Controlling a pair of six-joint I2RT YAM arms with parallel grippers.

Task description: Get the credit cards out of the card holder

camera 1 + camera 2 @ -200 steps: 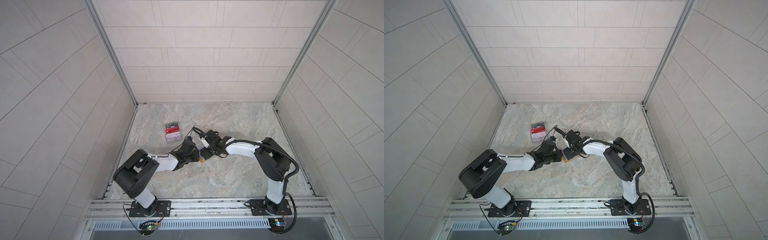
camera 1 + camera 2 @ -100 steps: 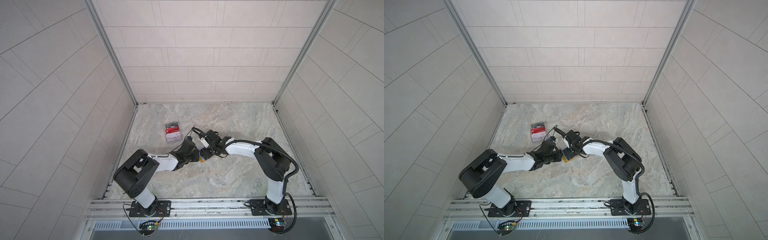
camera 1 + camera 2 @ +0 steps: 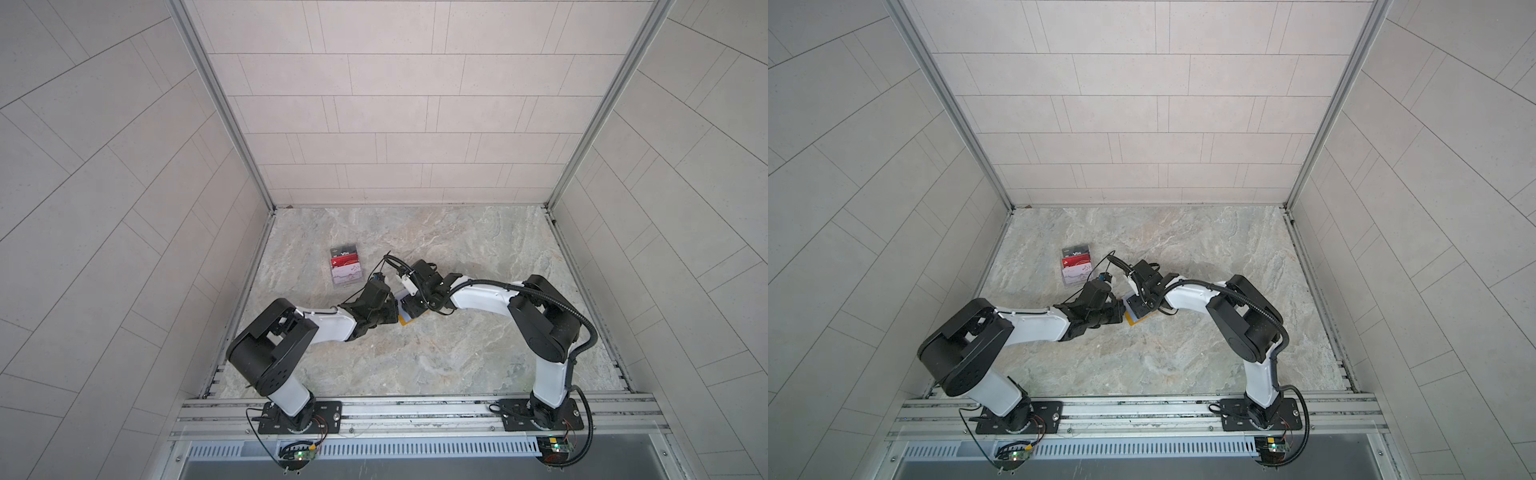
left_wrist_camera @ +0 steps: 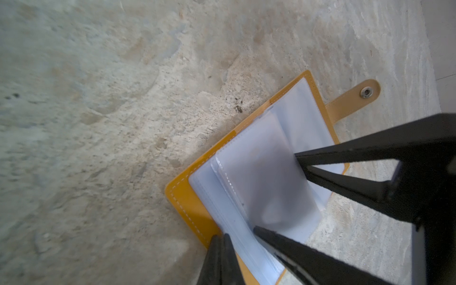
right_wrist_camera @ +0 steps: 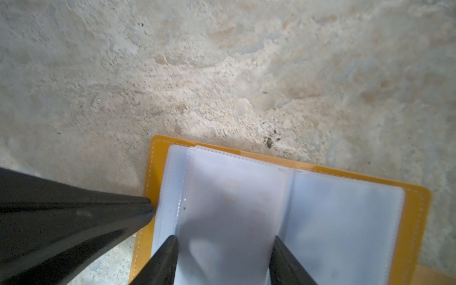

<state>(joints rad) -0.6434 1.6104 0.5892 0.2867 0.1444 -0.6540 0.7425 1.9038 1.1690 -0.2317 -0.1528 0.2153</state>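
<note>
Two grippers meet at the open mustard-yellow booklet card holder (image 5: 417,222). Our left gripper (image 4: 218,256), pinched shut, pins its cover, and our right gripper (image 5: 225,238) stands half-wide astride one cloudy plastic sleeve (image 5: 234,209) (any card inside we cannot confirm), so we should close gently and draw straight. Farther back, a clear tiered stand (image 3: 348,285) shows thin credit cards (image 3: 345,261), the dark grey one (image 3: 343,252) lettered "Vip".

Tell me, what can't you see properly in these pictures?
- Whether the lifted sleeve holds a card: frosted plastic, blurry in both wrist views.
- The card holder in both top views: mostly covered by the left gripper and right gripper.
- Marks on the white card: too small in both top views.
</note>
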